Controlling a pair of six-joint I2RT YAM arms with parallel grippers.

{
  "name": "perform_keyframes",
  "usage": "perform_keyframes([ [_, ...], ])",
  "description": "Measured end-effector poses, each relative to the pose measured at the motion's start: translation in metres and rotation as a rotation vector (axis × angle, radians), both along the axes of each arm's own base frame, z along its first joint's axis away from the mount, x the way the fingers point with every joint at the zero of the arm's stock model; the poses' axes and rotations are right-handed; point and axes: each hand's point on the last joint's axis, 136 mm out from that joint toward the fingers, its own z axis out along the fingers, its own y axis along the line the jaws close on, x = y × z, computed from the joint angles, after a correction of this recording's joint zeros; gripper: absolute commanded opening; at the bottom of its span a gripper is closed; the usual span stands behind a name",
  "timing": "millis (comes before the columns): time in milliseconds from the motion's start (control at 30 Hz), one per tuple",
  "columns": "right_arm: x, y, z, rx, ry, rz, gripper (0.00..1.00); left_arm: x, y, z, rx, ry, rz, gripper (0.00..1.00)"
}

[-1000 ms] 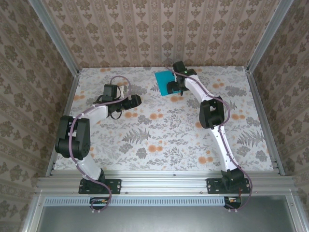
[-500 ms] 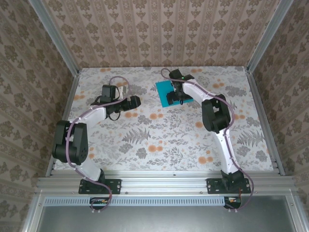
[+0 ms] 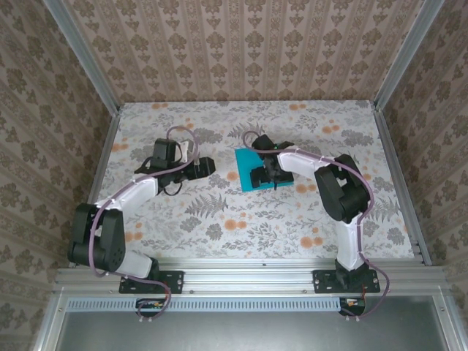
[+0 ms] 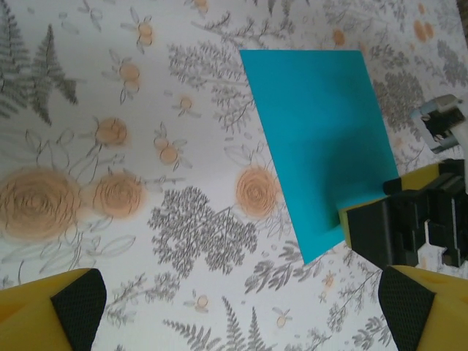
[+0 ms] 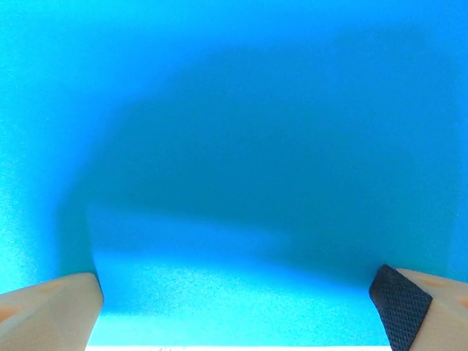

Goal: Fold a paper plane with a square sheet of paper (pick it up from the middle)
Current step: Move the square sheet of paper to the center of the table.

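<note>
**Occlusions.** In the top external view the right gripper (image 3: 260,174) stands over the square sheet of paper (image 3: 243,167) and hides its middle and right part; only the left strip and the near edge show. In the right wrist view the sheet (image 5: 256,146) runs past the top, left and right of the frame, so no corner can be made out. Both fingertips are cut off at the lower corners. Whether the pads touch the paper cannot be told.

**Gripper state.** The right gripper (image 5: 238,303) is spread wide and clamps nothing. The left gripper (image 4: 241,311) is likewise spread wide and empty, over the bare floral table (image 4: 146,146).

**Sheet position.** The sheet (image 4: 314,131) lies flat and unfolded near the table centre, just right of the left gripper (image 3: 207,166).

**Change from one second ago.**
- The sheet has shifted from the far part of the table towards the arm bases.
- The right arm has drawn back with it.
- The left gripper has moved slightly nearer.
</note>
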Motion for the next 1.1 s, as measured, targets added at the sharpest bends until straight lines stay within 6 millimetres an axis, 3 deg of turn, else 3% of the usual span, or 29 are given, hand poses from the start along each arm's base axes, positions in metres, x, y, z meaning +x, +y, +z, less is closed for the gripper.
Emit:
perform_keyframes([
  [267,-0.063,0.019,-0.001,-0.013,0.015,-0.065,1.0,-0.027,0.007,-0.004,0.0,0.014,-0.005,1.0],
  [433,-0.086,0.029,0.001,-0.012,0.02,-0.093,1.0,-0.036,0.009,-0.009,0.001,0.026,-0.011,1.0],
  [567,-0.099,0.021,0.007,-0.032,0.033,-0.119,1.0,-0.041,0.01,-0.013,0.001,0.034,-0.013,1.0],
  [700,-0.097,0.018,0.028,-0.024,-0.001,-0.133,1.0,-0.045,0.011,-0.012,-0.001,0.026,-0.013,1.0],
  [867,-0.078,0.03,0.048,-0.001,-0.057,-0.119,1.0,-0.048,0.012,-0.003,-0.012,-0.001,-0.015,1.0],
  [1100,-0.065,0.03,0.032,-0.019,-0.037,-0.095,1.0,-0.053,0.012,-0.001,-0.021,-0.008,-0.017,1.0],
])
